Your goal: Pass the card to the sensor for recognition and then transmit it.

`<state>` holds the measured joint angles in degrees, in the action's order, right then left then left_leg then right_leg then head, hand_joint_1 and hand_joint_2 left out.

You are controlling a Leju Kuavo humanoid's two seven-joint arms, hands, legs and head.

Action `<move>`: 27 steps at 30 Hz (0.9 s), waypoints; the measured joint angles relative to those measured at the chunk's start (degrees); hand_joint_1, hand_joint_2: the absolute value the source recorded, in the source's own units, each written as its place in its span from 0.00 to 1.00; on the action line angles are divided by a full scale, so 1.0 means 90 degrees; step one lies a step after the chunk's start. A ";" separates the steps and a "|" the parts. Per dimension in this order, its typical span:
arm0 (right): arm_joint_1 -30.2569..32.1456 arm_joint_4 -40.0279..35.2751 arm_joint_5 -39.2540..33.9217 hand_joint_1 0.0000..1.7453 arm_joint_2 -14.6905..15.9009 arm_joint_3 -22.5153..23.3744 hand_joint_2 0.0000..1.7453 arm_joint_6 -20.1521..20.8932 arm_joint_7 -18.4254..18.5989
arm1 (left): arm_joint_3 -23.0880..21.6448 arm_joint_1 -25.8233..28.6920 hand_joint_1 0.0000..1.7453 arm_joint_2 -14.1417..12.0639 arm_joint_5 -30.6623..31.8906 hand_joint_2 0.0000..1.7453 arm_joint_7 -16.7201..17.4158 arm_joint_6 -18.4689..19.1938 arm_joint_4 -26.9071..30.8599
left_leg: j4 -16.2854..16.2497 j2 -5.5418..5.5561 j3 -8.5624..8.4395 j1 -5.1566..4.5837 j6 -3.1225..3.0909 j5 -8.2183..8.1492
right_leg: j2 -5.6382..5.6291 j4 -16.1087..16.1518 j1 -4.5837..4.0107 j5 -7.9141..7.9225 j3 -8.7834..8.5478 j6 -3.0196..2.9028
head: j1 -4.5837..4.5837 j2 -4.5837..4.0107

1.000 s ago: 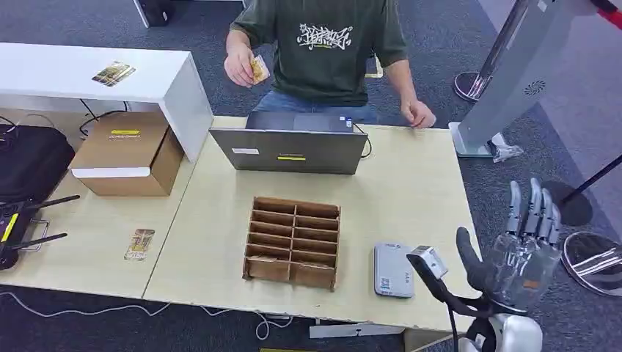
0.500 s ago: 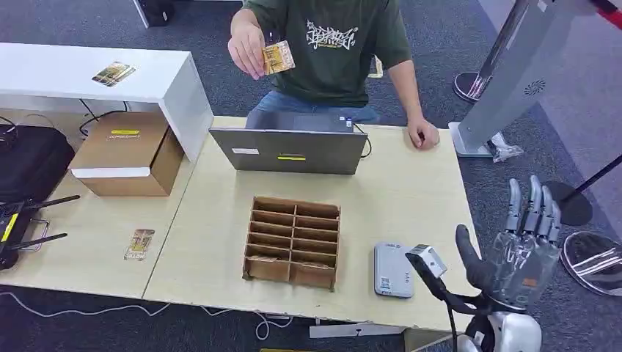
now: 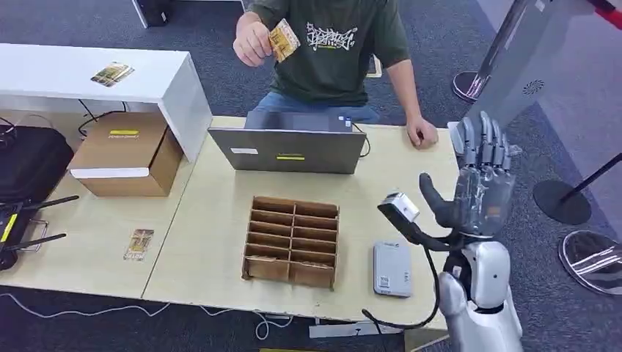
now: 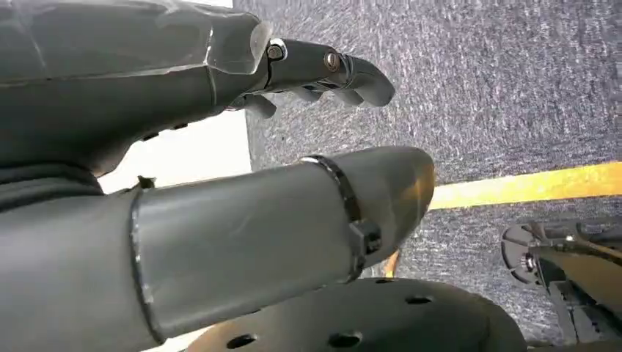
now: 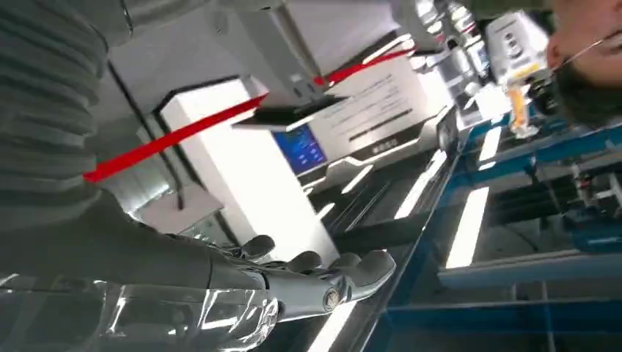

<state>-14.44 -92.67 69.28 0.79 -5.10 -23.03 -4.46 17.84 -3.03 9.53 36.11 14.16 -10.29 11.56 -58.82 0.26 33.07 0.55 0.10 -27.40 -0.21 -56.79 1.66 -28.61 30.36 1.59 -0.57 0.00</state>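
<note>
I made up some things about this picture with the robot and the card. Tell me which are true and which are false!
1. A person holds a card up in the air. True.
2. The robot's right hand already holds the card. False: its fingers are spread apart and hold nothing.
3. A grey sensor lies on the table beside the wooden organizer. True.
4. The laptop lies inside the cardboard box. False: it stands on the table in front of the person.
5. Another card lies on the table, left of the organizer. True.
</note>
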 joint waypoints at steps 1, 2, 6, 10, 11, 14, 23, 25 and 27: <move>-0.0330 0.0190 -0.0229 0.00 0.0005 -0.0109 1.00 0.0177 -0.0049 | 0.0000 -0.0010 0.00 0.0000 0.0039 0.00 -0.0002 0.0002 0.0000 | 0.0000 -0.0005 -0.0001 0.0000 0.0000 0.0006 | -0.0002 -0.0002 0.0000 0.0001 0.0005 0.0000 | 0.0000 0.0000; -0.0657 0.0413 -0.0447 0.00 0.0010 -0.0238 1.00 0.0318 -0.0085 | 0.0000 -0.0019 0.00 0.0002 0.0056 0.00 -0.0010 0.0012 0.0000 | 0.0000 -0.0007 0.0001 0.0000 0.0001 0.0010 | -0.0003 -0.0004 0.0000 0.0006 0.0008 0.0002 | -0.0002 0.0000; -0.1813 0.1302 -0.0767 0.00 0.0000 -0.0738 1.00 0.0563 -0.0102 | 0.0000 -0.0031 0.00 0.0010 0.0131 0.00 -0.0044 0.0061 0.0000 | 0.0000 0.0008 0.0008 0.0001 0.0002 0.0024 | 0.0012 -0.0006 0.0000 0.0008 0.0013 0.0003 | -0.0002 0.0000; -0.2580 0.1979 -0.0874 0.00 -0.0129 -0.1102 1.00 0.0728 0.0015 | 0.0000 -0.0033 0.00 0.0019 0.0167 0.00 -0.0046 0.0085 0.0000 | 0.0000 0.0007 0.0015 0.0002 0.0003 0.0025 | 0.0009 -0.0013 0.0000 0.0012 0.0020 -0.0001 | -0.0002 0.0000; -0.2775 0.2130 -0.0915 0.00 -0.0170 -0.1161 1.00 0.0764 0.0051 | 0.0000 -0.0041 0.00 0.0019 0.0204 0.00 -0.0046 0.0097 0.0000 | 0.0000 0.0007 0.0016 0.0002 0.0004 0.0026 | 0.0010 -0.0013 0.0000 0.0012 0.0023 -0.0001 | 0.0000 0.0000; -0.3227 0.2553 -0.1014 0.00 -0.0291 -0.1311 1.00 0.0859 0.0124 | 0.0000 -0.0048 0.00 0.0019 0.0267 0.00 -0.0044 0.0126 0.0000 | 0.0000 0.0009 0.0016 0.0002 0.0004 0.0026 | 0.0012 -0.0013 -0.0001 0.0011 0.0024 -0.0002 | 0.0002 0.0000; -0.4053 0.3643 -0.1184 0.00 -0.0452 -0.1425 1.00 0.0866 0.0131 | 0.0000 -0.0150 0.00 0.0029 0.0425 0.00 0.0010 0.0194 0.0000 | -0.0001 0.0010 0.0019 0.0001 0.0004 0.0026 | 0.0012 -0.0012 0.0000 0.0012 0.0025 -0.0002 | 0.0000 0.0000; -0.4115 0.3769 -0.1184 0.00 -0.0452 -0.1428 1.00 0.0864 0.0117 | -0.0002 -0.0155 0.00 0.0034 0.0430 0.00 0.0010 0.0197 0.0000 | -0.0002 0.0010 0.0019 0.0001 0.0004 0.0026 | 0.0012 -0.0012 0.0000 0.0013 0.0025 -0.0002 | 0.0000 0.0000; -0.4146 0.3858 -0.1160 0.00 -0.0452 -0.1435 1.00 0.0835 0.0112 | -0.0002 -0.0156 0.00 0.0036 0.0442 0.00 0.0010 0.0194 0.0000 | -0.0003 0.0010 0.0019 0.0001 0.0004 0.0025 | 0.0012 -0.0012 0.0000 0.0013 0.0026 -0.0002 | 0.0000 0.0000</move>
<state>-51.75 -57.95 58.84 -3.28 -18.01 -15.52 -3.45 17.81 -4.43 9.86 40.08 14.25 -8.55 11.56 -58.85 0.35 33.25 0.56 0.14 -27.17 -0.09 -56.90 1.66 -28.50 30.59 1.57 -0.57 0.00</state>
